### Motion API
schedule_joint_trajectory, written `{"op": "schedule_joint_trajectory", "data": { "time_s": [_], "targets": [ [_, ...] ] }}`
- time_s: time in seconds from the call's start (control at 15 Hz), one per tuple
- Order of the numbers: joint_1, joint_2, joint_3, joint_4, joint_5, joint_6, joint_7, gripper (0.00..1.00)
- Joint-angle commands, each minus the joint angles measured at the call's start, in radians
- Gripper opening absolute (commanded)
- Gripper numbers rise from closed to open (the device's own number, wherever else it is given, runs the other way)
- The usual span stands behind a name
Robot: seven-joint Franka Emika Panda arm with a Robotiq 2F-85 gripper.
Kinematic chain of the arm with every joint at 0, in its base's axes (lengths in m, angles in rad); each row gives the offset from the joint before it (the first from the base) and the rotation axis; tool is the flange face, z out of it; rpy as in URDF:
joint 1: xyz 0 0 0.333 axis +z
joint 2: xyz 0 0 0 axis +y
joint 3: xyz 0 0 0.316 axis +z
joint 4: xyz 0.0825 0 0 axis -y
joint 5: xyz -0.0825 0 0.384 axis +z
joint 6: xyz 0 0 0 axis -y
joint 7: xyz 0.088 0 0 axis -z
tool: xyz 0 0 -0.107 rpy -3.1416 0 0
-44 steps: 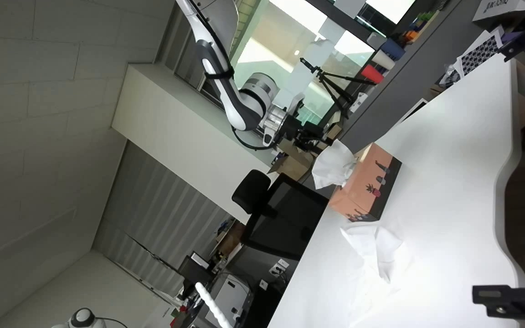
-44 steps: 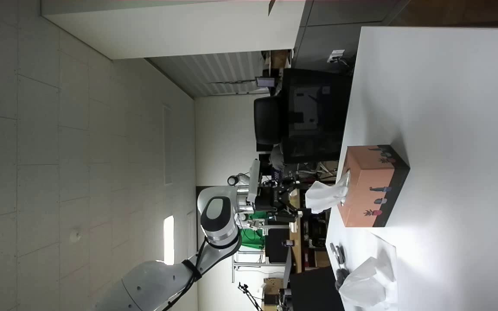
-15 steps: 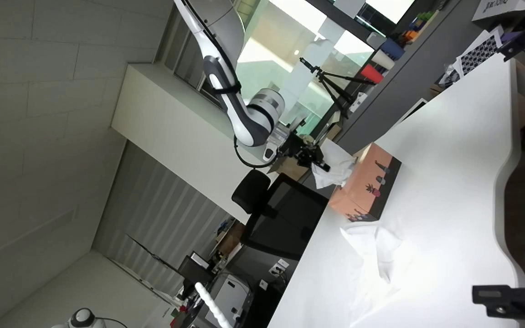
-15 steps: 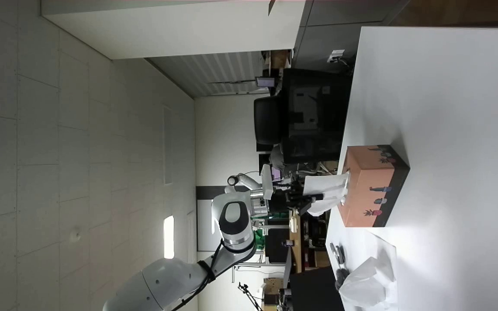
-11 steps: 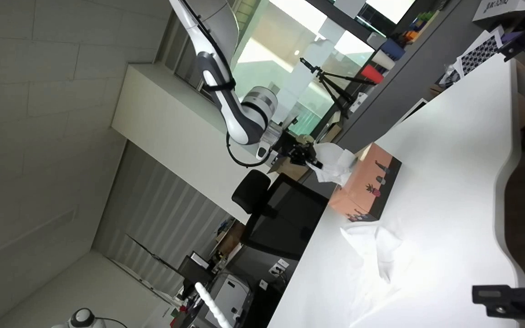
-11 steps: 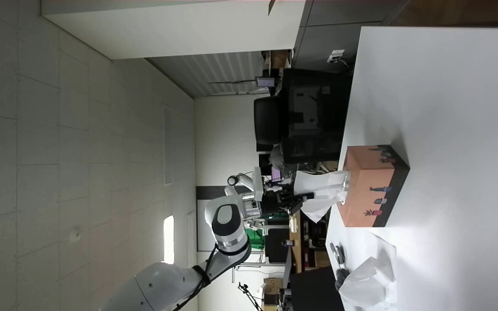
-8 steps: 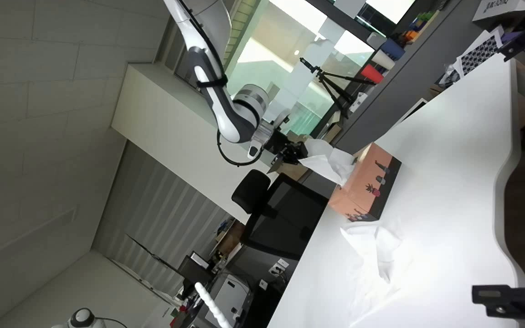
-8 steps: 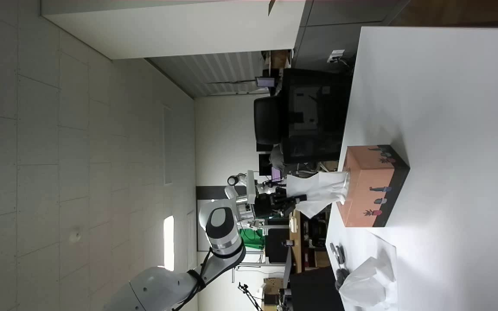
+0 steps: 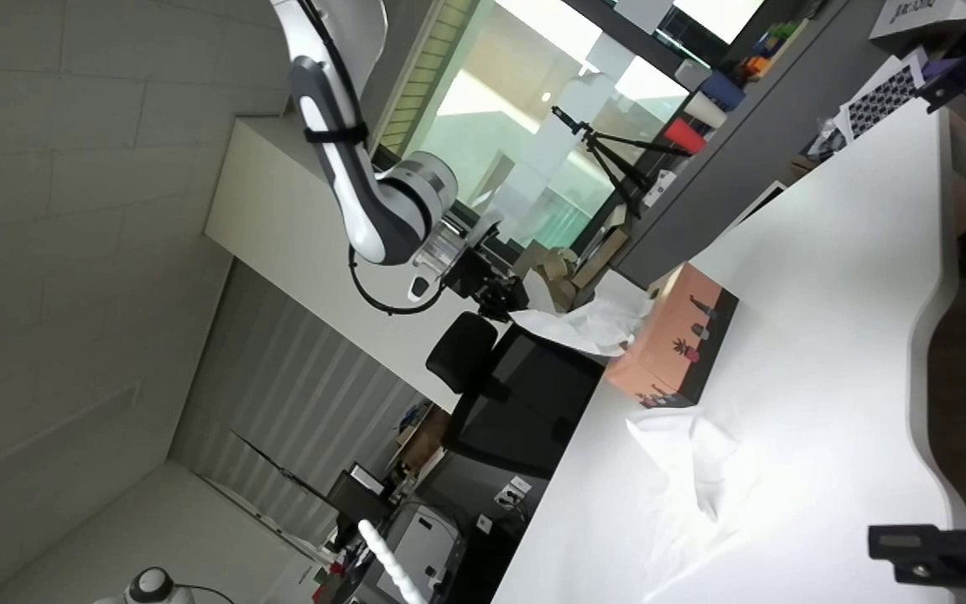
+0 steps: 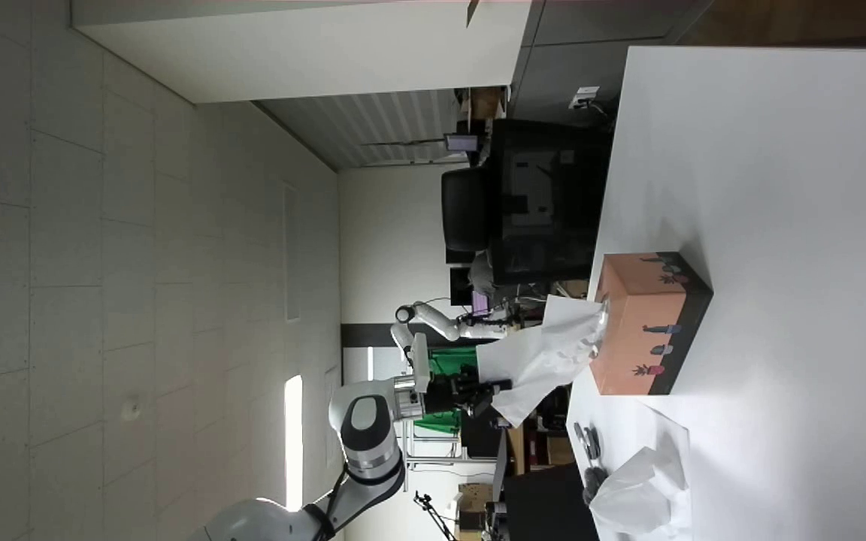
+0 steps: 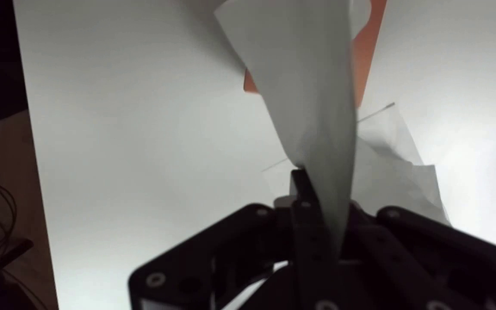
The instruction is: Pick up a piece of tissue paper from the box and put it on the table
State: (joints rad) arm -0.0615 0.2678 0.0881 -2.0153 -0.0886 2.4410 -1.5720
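Drawing the tissue out looks to be the step in hand. The gripper has its fingers narrow, with the piece of tissue paper pinched between them. In an exterior view the sheet spans from the gripper, near the centre of the frame, to the slot of the box at right; I judge its far end not yet free, but the pictures do not settle that. In the wrist view it runs from the top of the frame down between the 2 fingers, hiding part of 1. The box stands on the table, and a loose tissue lies there, lower right in both exterior views.

The next move calls for easing the rest out, toward the left of both exterior frames, gently, since the light box could lift or the thin sheet tear. Then carry it over the table at right, lower it and release.
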Motion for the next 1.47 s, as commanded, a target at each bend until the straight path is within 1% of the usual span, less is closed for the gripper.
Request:
{"op": "schedule_joint_trajectory", "data": {
  "time_s": [0.0,0.27,0.33,0.47,0.6,0.73,1.07,1.2,1.4],
  "targets": [
    [0.013,-0.063,0.037,-0.106,0.082,0.030,-0.021,0.00],
    [0.033,-0.064,0.074,-0.178,0.156,0.008,-0.063,0.00],
    [0.032,-0.059,0.087,-0.193,0.189,0.000,-0.091,0.00],
    [0.039,-0.055,0.093,-0.216,0.208,-0.048,-0.107,0.00],
    [0.060,-0.063,0.075,-0.243,0.157,-0.100,-0.064,0.00],
    [0.064,-0.070,0.069,-0.268,0.144,-0.122,-0.063,0.00],
    [0.060,-0.037,0.047,-0.304,0.123,-0.185,-0.053,0.00],
    [0.056,-0.007,0.036,-0.321,0.127,-0.160,-0.050,0.00],
    [0.045,0.048,0.029,-0.337,0.148,-0.090,-0.058,0.00]
  ]
}}
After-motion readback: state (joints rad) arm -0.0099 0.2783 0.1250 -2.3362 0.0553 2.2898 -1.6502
